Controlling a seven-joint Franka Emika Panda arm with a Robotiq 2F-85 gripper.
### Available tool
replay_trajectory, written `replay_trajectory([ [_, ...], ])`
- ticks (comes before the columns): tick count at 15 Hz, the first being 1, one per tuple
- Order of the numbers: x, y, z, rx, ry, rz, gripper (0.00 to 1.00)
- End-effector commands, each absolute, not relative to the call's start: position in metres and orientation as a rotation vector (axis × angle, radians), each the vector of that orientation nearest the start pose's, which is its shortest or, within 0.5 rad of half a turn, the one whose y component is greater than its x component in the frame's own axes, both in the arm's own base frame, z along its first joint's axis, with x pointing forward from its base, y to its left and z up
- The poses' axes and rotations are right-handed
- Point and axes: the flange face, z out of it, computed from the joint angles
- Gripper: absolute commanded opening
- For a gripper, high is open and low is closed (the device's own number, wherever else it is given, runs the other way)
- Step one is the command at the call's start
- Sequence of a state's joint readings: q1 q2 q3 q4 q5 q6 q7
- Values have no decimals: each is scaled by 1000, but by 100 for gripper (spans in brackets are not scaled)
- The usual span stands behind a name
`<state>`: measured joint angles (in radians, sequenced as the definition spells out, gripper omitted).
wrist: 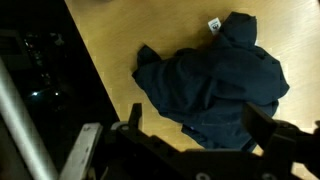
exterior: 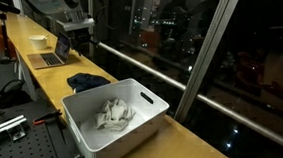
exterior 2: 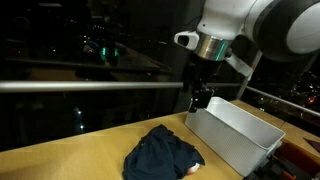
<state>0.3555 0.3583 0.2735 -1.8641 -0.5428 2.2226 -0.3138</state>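
A dark navy garment (wrist: 210, 85) lies crumpled on the wooden tabletop (wrist: 105, 45); it also shows in both exterior views (exterior 2: 160, 155) (exterior: 87, 83). My gripper (wrist: 198, 125) hangs above the garment with both fingers spread wide, open and empty, not touching the cloth. In an exterior view the gripper (exterior 2: 200, 100) is well above the table, between the garment and a white bin (exterior 2: 235, 130). The white bin (exterior: 79, 118) holds crumpled white cloth (exterior: 114, 114).
A laptop (exterior: 55, 55) and a white bowl (exterior: 39, 40) sit further along the table. A metal railing (exterior 2: 80, 85) and dark window glass run behind the table. A perforated metal board (exterior: 16, 148) lies beside the table.
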Motion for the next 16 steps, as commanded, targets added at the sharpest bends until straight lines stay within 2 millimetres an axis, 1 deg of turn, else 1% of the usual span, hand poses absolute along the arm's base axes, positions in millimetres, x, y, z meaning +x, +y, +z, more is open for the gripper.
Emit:
replay_trajectory([
  [1, 544, 375, 287, -2890, -2014, -151, 100],
  [2, 545, 380, 268, -2905, -2004, -144, 100],
  [3, 546, 385, 255, -2919, -1993, -144, 100],
  [4, 546, 388, 236, -2929, -1978, -142, 100],
  [7, 550, 392, 190, -2952, -1917, -127, 100],
  [10, 555, 388, 156, -2967, -1864, -92, 100],
  [13, 560, 380, 130, -2976, -1815, -52, 100],
  [15, 563, 375, 120, -2975, -1791, -44, 100],
  [16, 563, 372, 114, -2977, -1776, -36, 75],
])
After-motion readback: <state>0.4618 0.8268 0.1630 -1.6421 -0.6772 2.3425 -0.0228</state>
